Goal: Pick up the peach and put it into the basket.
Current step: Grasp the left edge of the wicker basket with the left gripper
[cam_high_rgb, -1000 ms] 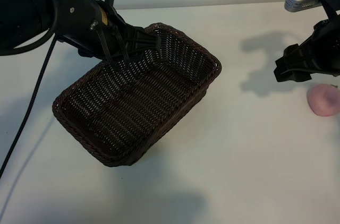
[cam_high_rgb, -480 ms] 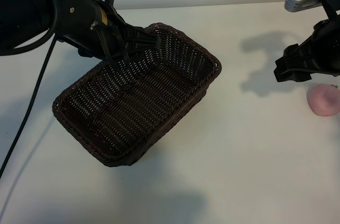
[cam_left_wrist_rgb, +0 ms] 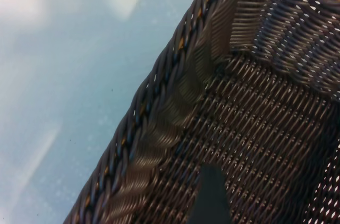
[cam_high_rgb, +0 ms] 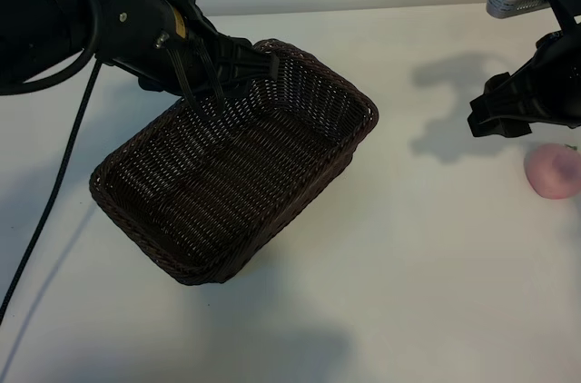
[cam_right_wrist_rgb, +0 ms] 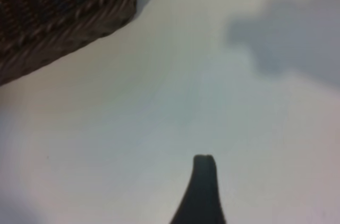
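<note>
From outside, the basket (cam_high_rgb: 231,165) sits left of the table's (cam_high_rgb: 408,265) middle with the left gripper (cam_high_rgb: 259,65) wide open over its far rim, the peach (cam_high_rgb: 555,171) lies at the right edge beside the right gripper (cam_high_rgb: 495,120), open and empty; the left wrist shows basket weave below one fingertip (cam_left_wrist_rgb: 210,197); the right wrist shows mostly bare table and a corner of the basket.

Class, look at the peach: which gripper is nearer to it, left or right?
Right. The right gripper hangs just beside the peach; the left gripper is far off, over the basket.
</note>
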